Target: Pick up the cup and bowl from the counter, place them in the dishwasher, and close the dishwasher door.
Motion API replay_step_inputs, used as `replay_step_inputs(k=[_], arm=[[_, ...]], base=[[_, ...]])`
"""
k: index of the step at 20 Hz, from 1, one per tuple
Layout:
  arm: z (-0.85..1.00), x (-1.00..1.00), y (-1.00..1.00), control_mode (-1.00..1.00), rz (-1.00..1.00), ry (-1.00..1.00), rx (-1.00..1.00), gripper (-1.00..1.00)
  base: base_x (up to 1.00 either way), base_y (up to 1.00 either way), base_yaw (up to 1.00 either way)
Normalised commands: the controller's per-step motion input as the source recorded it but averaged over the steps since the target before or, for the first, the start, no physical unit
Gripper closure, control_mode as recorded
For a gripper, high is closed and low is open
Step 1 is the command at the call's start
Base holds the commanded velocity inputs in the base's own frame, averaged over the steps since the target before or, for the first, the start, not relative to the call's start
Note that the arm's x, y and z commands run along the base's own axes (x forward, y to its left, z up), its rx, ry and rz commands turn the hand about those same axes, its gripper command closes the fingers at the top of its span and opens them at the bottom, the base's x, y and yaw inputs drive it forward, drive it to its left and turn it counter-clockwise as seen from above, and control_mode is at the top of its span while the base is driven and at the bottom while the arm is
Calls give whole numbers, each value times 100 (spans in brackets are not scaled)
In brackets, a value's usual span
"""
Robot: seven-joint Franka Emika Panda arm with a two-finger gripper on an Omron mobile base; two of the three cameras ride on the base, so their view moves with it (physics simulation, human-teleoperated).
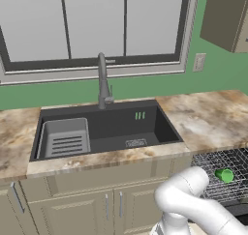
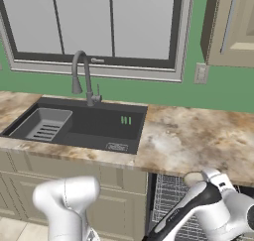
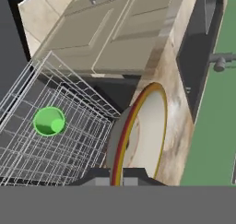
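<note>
Nearest the hand camera, the claw [image 3: 120,180] is pinched on the rim of the bowl [image 3: 143,135], which it carries on edge; the fingertips themselves show on either side of that rim. Beyond, at about nine o'clock of the bowl in the hand view, the cup [image 3: 49,121] already lies in the wire rack [image 3: 27,158] of the open dishwasher [image 1: 227,173]. Farther off runs the desk [image 2: 198,136] edge, with the sink [image 1: 104,127] behind it.

Judgement: the step in hand is carrying the bowl down into the rack. It is best lowered clear of the desk edge and of the cup, seated among the wires before release. The dishwasher door is not yet closed.
</note>
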Motion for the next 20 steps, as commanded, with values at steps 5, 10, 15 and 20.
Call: replay_step_inputs(k=[5,10,15,20], arm=[[-16,-34,14,-100,14,0,-11,100],[-34,-13,0,-100,10,0,-11,100],[-46,0,0,-100,7,0,-10,100],[-40,0,-3,-100,4,0,-8,100]], base=[[0,0,0],[0,0,0],[0,0,0],[0,0,0]])
